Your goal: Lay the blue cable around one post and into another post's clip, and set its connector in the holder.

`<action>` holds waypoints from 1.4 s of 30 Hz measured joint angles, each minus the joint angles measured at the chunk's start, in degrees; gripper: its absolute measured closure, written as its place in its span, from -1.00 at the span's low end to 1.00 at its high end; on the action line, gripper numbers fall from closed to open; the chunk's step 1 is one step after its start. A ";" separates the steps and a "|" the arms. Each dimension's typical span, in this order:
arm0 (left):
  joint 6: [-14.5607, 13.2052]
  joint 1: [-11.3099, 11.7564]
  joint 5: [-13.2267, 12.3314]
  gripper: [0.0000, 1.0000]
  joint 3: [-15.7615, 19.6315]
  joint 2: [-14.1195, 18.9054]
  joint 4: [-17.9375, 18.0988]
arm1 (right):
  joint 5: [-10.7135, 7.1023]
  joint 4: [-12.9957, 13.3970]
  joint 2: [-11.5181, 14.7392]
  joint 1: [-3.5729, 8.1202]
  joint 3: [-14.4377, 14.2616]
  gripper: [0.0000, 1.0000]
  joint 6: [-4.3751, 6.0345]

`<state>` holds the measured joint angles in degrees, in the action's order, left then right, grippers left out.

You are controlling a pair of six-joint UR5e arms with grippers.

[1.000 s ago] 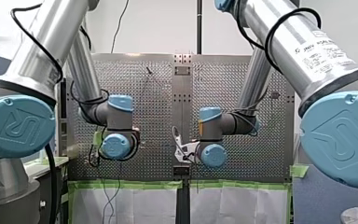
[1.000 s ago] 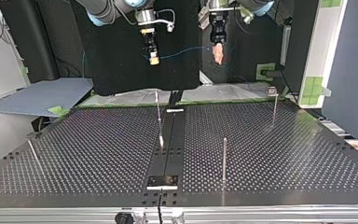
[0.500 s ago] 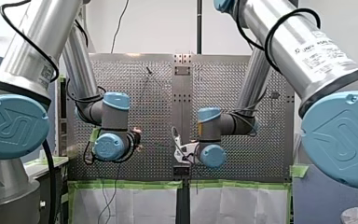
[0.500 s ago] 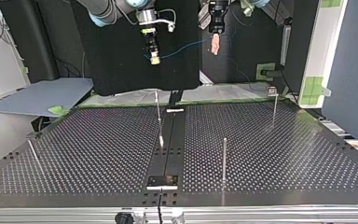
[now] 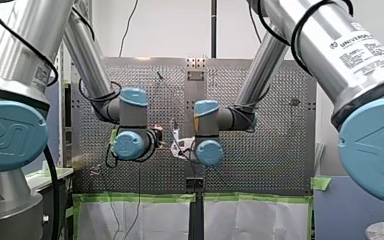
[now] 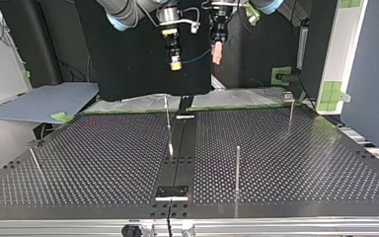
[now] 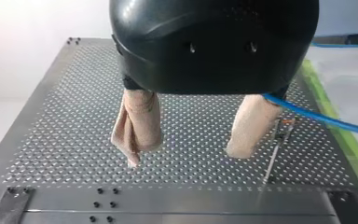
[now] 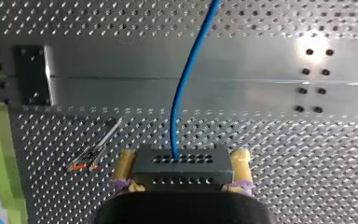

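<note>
My right gripper (image 8: 182,181) is shut on a black perforated connector block (image 8: 182,164), yellow pads on either side. The blue cable (image 8: 186,79) runs out of the block, away over the table. In the top view my right gripper (image 6: 176,63) hangs high above the table's far edge. My left gripper (image 6: 217,53) hangs close beside it. The left wrist view shows my left gripper (image 7: 184,156) open, with nothing between the beige pads (image 7: 137,126). There the blue cable (image 7: 326,119) passes just outside one finger.
Thin posts stand on the perforated table (image 6: 301,163): one near the front (image 6: 237,168), one with a clip at the top view's right (image 6: 290,111), a leaning one in the middle (image 6: 168,123). A black holder plate (image 6: 172,191) sits at the near edge.
Both grippers have moved toward each other high over the far edge. In the top view my right gripper went right with the connector, and my left gripper went left.
</note>
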<state>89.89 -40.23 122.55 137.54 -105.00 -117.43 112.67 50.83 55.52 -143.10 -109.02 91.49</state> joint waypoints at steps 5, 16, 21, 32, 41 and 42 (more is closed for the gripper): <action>2.04 0.17 1.51 -1.00 -2.10 0.58 -2.08 | 2.22 -2.21 2.22 -1.10 0.12 0.95 2.22; 8.17 3.38 2.60 -1.00 -3.60 1.28 -8.26 | 4.90 -8.05 8.05 3.87 -4.42 0.95 4.86; 10.09 5.94 0.19 -1.00 -2.80 1.72 -10.91 | 3.65 -10.44 10.43 6.24 -6.22 0.95 4.21; 11.82 8.52 -5.33 -1.00 -3.55 3.84 -16.47 | -1.01 -13.18 15.51 11.32 -3.21 0.95 2.47; 14.01 8.55 -7.74 -1.00 -6.79 7.22 -20.84 | -5.55 -14.91 20.05 15.86 -1.15 0.95 0.34; 14.44 8.61 -7.89 -1.00 -7.22 7.74 -21.38 | -6.15 -15.03 20.66 16.44 -1.01 0.95 0.19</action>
<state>104.33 -31.61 114.66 130.31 -97.27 -138.81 106.51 35.80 76.19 -126.66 -110.04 91.68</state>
